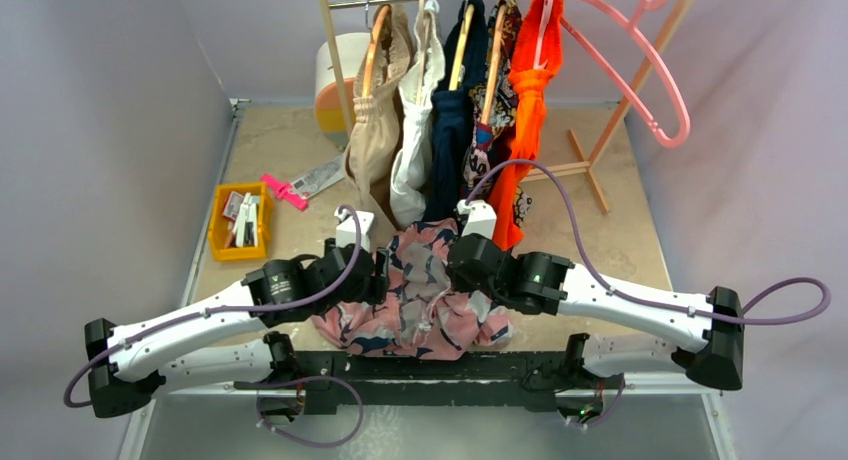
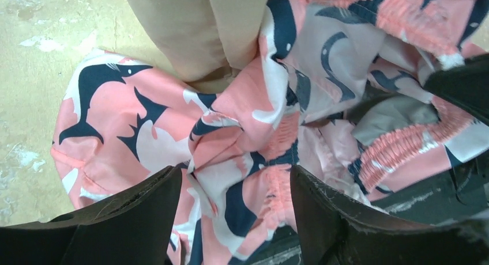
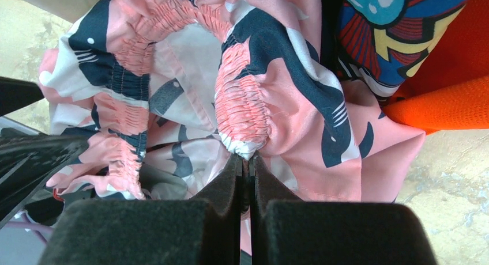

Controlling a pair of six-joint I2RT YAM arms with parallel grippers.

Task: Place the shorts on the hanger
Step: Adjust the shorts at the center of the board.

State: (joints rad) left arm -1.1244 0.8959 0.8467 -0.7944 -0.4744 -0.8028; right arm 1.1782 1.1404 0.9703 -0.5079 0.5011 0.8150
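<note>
Gaping left pincer (image 2: 233, 181): in front of the rack (image 1: 337, 70), toward its left post. The jaws stand wide apart over a bunched fold and clamp nothing. Risk: a lift before they close would leave that side on the surface (image 1: 280, 150).
Tan garment (image 1: 375, 130): hangs from the rack's left part, its hem low over the far edge of the print fabric. Risk: a finger reaching deeper could catch this hem as well.
Shorts (image 1: 420, 300): a crumpled heap on the surface just in front of the rack's hung clothes, between the two pincers, with the waistband twisted. Risk: the layers are tangled, so a bite may take two at once and keep the waist from opening.
Right pincer (image 3: 247, 161): in front of the rack's middle, jaws pressed together on a thin fold of the elastic waistband, close to its edge. Risk: the bite looks shallow, and the weight of the cloth could pull it free on the way up.
Orange garment (image 1: 530, 90): hangs from the rack just beside the right pincer. Risk: a rising arm could drag it.
Hanger (image 1: 675, 135): hooked at the rack's right end, high, tilted and well apart from the heap. Risk: it hangs loose, so a push from the fabric could swing or unhook it.
</note>
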